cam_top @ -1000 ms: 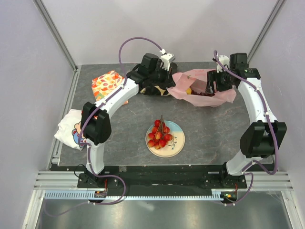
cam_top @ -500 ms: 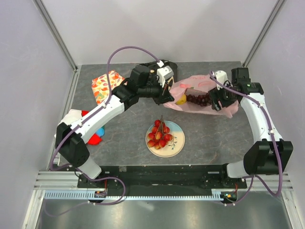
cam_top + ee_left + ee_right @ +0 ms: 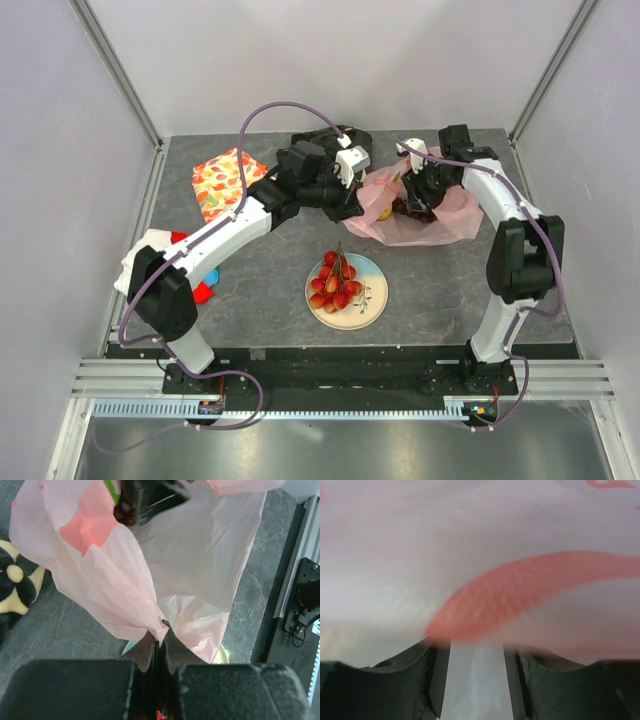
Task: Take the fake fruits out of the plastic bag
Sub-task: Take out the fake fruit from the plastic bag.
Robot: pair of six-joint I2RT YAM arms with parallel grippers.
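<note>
The pink plastic bag (image 3: 430, 220) lies at the back right of the table. My left gripper (image 3: 352, 207) is shut on its near-left edge; the left wrist view shows the film (image 3: 120, 575) pinched between the closed jaws (image 3: 161, 630). My right gripper (image 3: 412, 192) is down in the bag's mouth, jaws apart, with bag film (image 3: 480, 540) pressed against its camera. Dark purple grapes (image 3: 125, 512) show beside the right gripper's fingers. A yellow fruit (image 3: 385, 212) peeks from the bag. The red fruit cluster (image 3: 335, 280) lies on the plate (image 3: 370, 300).
An orange leaf-print cloth (image 3: 222, 180) lies at the back left. A black cloth with cream flowers (image 3: 15, 580) lies left of the bag. A white printed cloth (image 3: 145, 265) with red and blue parts sits at the left edge. Metal rails run along the near edge.
My right arm has swung left and put its gripper into the bag's mouth over the grapes. The left gripper still holds the bag edge, and the bag has bunched up.
</note>
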